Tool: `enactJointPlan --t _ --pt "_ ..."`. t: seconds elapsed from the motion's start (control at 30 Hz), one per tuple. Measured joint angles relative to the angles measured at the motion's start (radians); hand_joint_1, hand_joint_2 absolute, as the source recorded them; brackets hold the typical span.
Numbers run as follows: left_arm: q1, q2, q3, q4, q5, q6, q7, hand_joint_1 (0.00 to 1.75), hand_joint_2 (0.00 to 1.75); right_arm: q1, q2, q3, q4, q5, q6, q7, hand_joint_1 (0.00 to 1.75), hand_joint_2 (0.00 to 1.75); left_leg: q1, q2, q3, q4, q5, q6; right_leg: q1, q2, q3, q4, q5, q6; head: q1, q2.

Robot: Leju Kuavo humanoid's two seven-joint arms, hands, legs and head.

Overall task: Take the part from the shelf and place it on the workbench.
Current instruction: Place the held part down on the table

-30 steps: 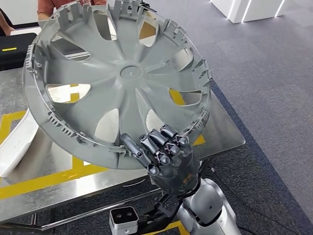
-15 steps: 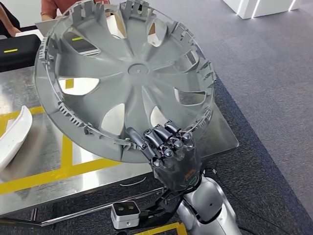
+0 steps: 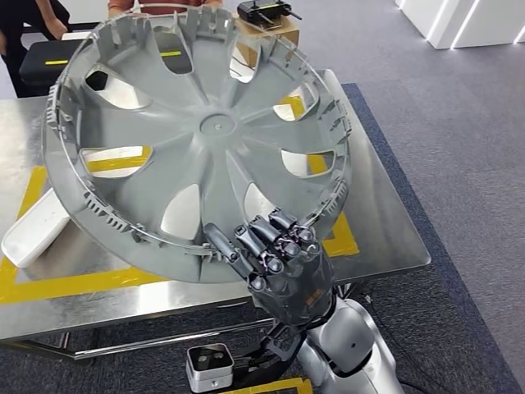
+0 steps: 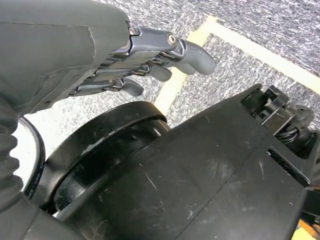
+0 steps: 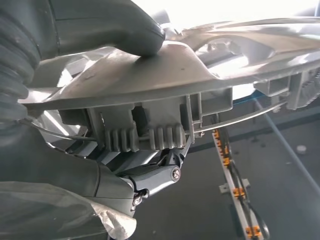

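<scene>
At the near edge of the workbench [image 3: 384,222], just in front of it, the right hand [image 3: 281,263] is seen with its fingers [image 3: 248,240] curled over the rim of the hubcap [image 3: 198,139], so the part is gripped there. In the right wrist view the rim [image 5: 151,75] is pinched between the thumb [image 5: 124,30] on one face and a finger [image 5: 158,175] on the ribbed side. The hubcap is held tilted, inner side up, above the steel top and not resting on it. A white curved piece [image 3: 34,230] is laid near the left edge, partly under the cap, by the yellow tape [image 3: 93,283]. At the far edge a box [image 3: 266,29] with a black device [image 3: 263,10] on it can be made out, and a person's sleeve [image 3: 120,6] behind that. The left hand [image 4: 151,55] is hung low over carpet, fingers loosely stretched out, nothing held.
</scene>
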Motion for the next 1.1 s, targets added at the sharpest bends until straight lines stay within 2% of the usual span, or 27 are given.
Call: enactJointPlan --t 0.03,0.07,0.1,0.17,0.2,0.23,0.27,0.37,0.43,0.5,0.53,0.57,0.6,0.63,0.7,0.73,0.77,0.87,1.1 --pt "0.000 0.000 0.000 0.000 0.000 0.000 0.000 0.00 1.75 0.001 0.000 0.000 0.001 0.000 0.000 -0.001 1.75 1.75 0.000 -0.006 0.000 0.000 0.000 0.000 -0.001 0.003 -0.030 0.055 -0.014 0.003 0.001 0.000" --pt "0.001 0.000 0.000 0.000 0.000 0.000 0.000 0.00 1.75 0.002 0.000 0.000 0.001 0.000 0.000 0.000 1.75 1.75 0.000 -0.012 0.001 0.000 0.000 0.000 -0.001 0.005 -0.047 0.079 -0.010 0.004 0.001 0.000" --pt "0.001 0.000 0.000 0.000 0.000 0.000 0.000 0.00 1.75 0.002 0.000 -0.001 0.002 0.000 0.000 0.000 1.75 1.75 0.000 -0.019 0.002 0.001 0.000 0.000 -0.002 0.006 -0.044 0.063 0.014 0.004 0.002 0.000" --pt "0.000 0.000 0.000 0.000 0.001 0.000 0.000 0.00 1.75 0.003 0.000 -0.002 0.003 0.000 0.000 0.000 1.75 1.75 0.000 -0.034 0.004 0.001 -0.001 -0.002 -0.003 0.018 0.010 -0.061 0.087 -0.001 0.002 0.000" --pt "0.000 0.000 -0.001 0.000 0.001 0.000 0.000 0.00 1.75 0.002 0.000 -0.003 0.003 0.000 0.000 0.000 1.75 1.75 -0.001 -0.040 0.003 0.003 -0.002 -0.005 -0.004 0.028 0.042 -0.127 0.111 -0.004 0.002 0.000" --pt "-0.001 0.000 -0.001 0.000 0.001 0.000 0.000 0.00 1.75 0.002 0.000 -0.004 0.003 0.000 0.000 0.000 1.75 1.75 -0.002 -0.046 0.000 0.004 -0.002 -0.010 -0.004 0.036 0.066 -0.173 0.123 -0.008 0.002 0.000" --pt "-0.001 0.000 -0.002 0.000 0.001 0.000 0.000 0.00 1.75 0.002 0.000 -0.004 0.004 0.000 0.000 0.000 1.75 1.75 -0.002 -0.049 -0.003 0.005 -0.001 -0.014 -0.004 0.042 0.077 -0.194 0.123 -0.013 0.002 0.000" --pt "-0.001 0.001 -0.003 0.000 0.002 0.000 0.000 0.00 1.75 0.001 0.000 -0.006 0.006 0.000 0.000 0.000 1.75 1.75 -0.002 -0.051 -0.009 0.009 -0.004 -0.030 -0.006 0.033 0.083 -0.203 0.123 -0.027 0.000 0.000" --pt "-0.002 0.002 -0.003 0.000 0.004 0.000 0.000 0.00 1.75 0.001 0.002 -0.008 0.006 0.000 0.000 0.002 1.75 1.75 -0.001 -0.032 -0.032 0.063 -0.040 -0.041 -0.010 0.021 0.086 -0.209 0.125 -0.040 -0.008 0.000" --pt "-0.004 0.002 -0.003 0.000 0.007 0.000 0.000 0.00 1.75 0.001 0.004 -0.011 0.007 0.000 0.000 0.003 1.75 1.75 0.002 -0.015 -0.086 0.186 -0.102 -0.050 -0.010 0.009 0.087 -0.209 0.124 -0.047 -0.014 0.000" --pt "-0.006 0.002 -0.003 0.000 0.008 0.000 0.000 0.00 1.75 0.002 0.004 -0.012 0.008 0.000 0.000 0.004 1.75 1.75 0.003 -0.012 -0.113 0.245 -0.123 -0.053 -0.010 0.003 0.087 -0.209 0.123 -0.047 -0.015 0.000" --pt "-0.008 0.002 -0.003 0.000 0.009 -0.001 0.000 0.00 1.75 0.002 0.004 -0.013 0.008 0.000 0.000 0.004 1.75 1.75 0.004 -0.011 -0.126 0.279 -0.129 -0.055 -0.010 -0.003 0.087 -0.209 0.123 -0.047 -0.015 0.000" --pt "-0.009 0.002 -0.003 0.000 0.010 -0.001 0.000 0.00 1.75 0.002 0.004 -0.014 0.009 0.000 0.000 0.004 1.75 1.75 0.005 -0.010 -0.122 0.276 -0.115 -0.056 -0.010 -0.007 0.088 -0.209 0.123 -0.047 -0.015 0.000" --pt "-0.009 0.002 -0.004 0.000 0.009 -0.001 0.000 0.00 1.75 0.002 0.004 -0.014 0.010 0.000 0.000 0.004 1.75 1.75 0.007 -0.008 -0.100 0.232 -0.084 -0.055 -0.010 -0.009 0.090 -0.209 0.122 -0.046 -0.015 0.000" --pt "-0.007 0.002 -0.004 0.000 0.009 -0.001 0.000 0.00 1.75 0.002 0.005 -0.013 0.012 0.000 0.000 0.008 1.75 1.75 0.006 -0.002 -0.034 0.096 -0.021 -0.050 -0.008 -0.011 0.091 -0.208 0.121 -0.041 -0.015 0.000" --pt "-0.006 0.002 -0.004 0.000 0.009 0.000 0.000 0.00 1.75 0.001 0.005 -0.013 0.013 0.000 0.000 0.014 1.75 1.75 0.005 0.001 -0.010 0.041 -0.005 -0.047 -0.006 -0.012 0.089 -0.206 0.121 -0.036 -0.015 0.000" --pt "-0.005 0.002 -0.004 0.000 0.009 0.000 0.001 0.00 1.75 0.001 0.005 -0.012 0.015 0.000 0.000 0.022 1.75 1.75 0.004 0.002 0.002 0.011 -0.001 -0.045 -0.004 -0.012 0.086 -0.204 0.121 -0.035 -0.014 0.000" --pt "-0.002 0.001 -0.005 0.000 0.010 0.000 0.001 0.00 1.75 -0.002 0.005 -0.011 0.023 0.000 0.000 0.049 1.75 1.75 0.002 0.001 0.003 -0.003 -0.003 -0.044 -0.002 -0.014 0.082 -0.204 0.123 -0.041 -0.010 0.000" --pt "-0.001 0.002 -0.017 0.000 0.017 0.000 0.005 0.00 1.75 -0.011 -0.001 -0.018 0.060 0.000 0.000 0.092 1.75 1.75 -0.002 0.001 0.003 -0.002 -0.002 -0.032 -0.006 -0.014 0.088 -0.219 0.134 -0.026 -0.009 0.000"
